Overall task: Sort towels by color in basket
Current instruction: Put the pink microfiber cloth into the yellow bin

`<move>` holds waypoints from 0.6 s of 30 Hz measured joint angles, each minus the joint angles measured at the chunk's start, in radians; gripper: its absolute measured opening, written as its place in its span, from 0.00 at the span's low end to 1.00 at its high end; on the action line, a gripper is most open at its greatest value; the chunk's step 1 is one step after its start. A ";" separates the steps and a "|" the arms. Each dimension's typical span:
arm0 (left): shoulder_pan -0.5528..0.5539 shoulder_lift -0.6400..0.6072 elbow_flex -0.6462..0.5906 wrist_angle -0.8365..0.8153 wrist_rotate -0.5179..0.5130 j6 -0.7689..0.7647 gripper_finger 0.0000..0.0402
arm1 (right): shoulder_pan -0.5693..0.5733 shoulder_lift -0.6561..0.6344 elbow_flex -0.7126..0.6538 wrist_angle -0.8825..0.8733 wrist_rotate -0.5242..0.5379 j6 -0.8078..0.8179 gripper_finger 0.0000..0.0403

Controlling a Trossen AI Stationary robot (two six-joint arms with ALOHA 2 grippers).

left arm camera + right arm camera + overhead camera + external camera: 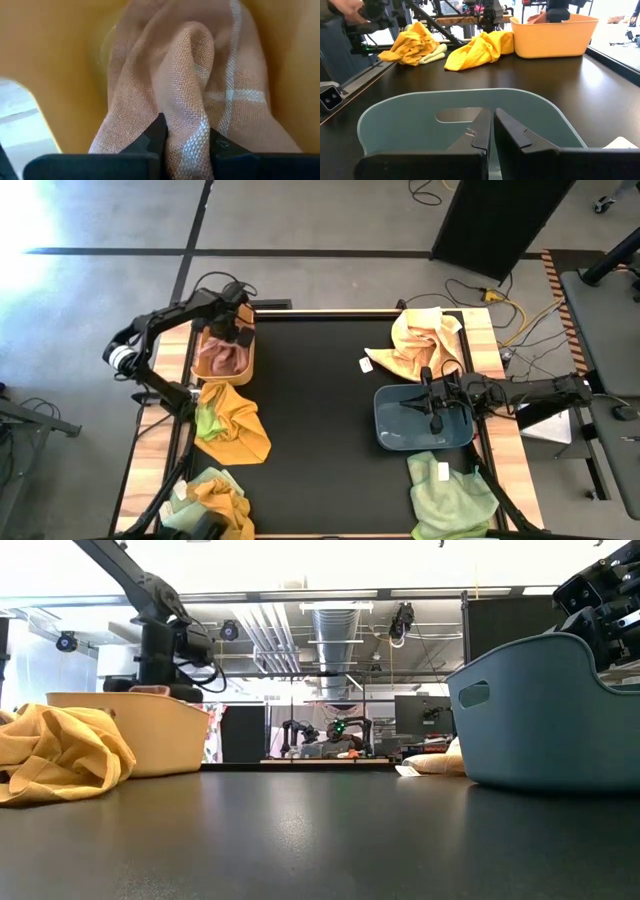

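Observation:
A salmon pink towel point(222, 356) with white stripes lies in the orange basket point(248, 360) at the table's far left. My left gripper point(187, 147) reaches down into that basket and is shut on the towel. My right gripper point(493, 131) is shut on nothing and hangs over the blue-grey basket point(400, 430) at the right; the low view shows it point(600, 600) above the rim. A mustard orange towel point(240, 425) lies on a light green one point(206, 420) beside the orange basket. A pale peach towel point(420, 340) lies far right, and a light green one point(450, 495) near right. My left gripper pinches a raised fold of the salmon pink towel point(187, 100) between its two fingers point(159, 134), coming from above into the orange basket. Several layers are bunched in the fold. The rest of the towel spreads away below the fingers against the basket's wall.
Another orange and green heap point(215, 495) sits at the near left corner. A small white tag point(366, 365) lies beside the peach towel. The dark table's middle point(320, 410) is bare. Cables and a black cabinet lie beyond the far edge.

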 joint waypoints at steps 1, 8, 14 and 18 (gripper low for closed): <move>0.002 0.009 -0.008 0.015 0.003 -0.014 0.09 | 0.000 0.000 0.000 0.000 0.001 0.000 0.03; 0.011 0.055 -0.038 0.103 -0.024 -0.064 0.11 | 0.000 0.000 0.000 0.000 0.001 0.000 0.03; 0.011 0.035 -0.034 0.065 -0.046 -0.013 0.24 | 0.000 0.000 0.000 0.000 0.000 0.000 0.03; 0.010 -0.001 -0.034 0.059 -0.037 0.003 0.36 | 0.000 0.000 0.000 0.000 0.000 0.000 0.03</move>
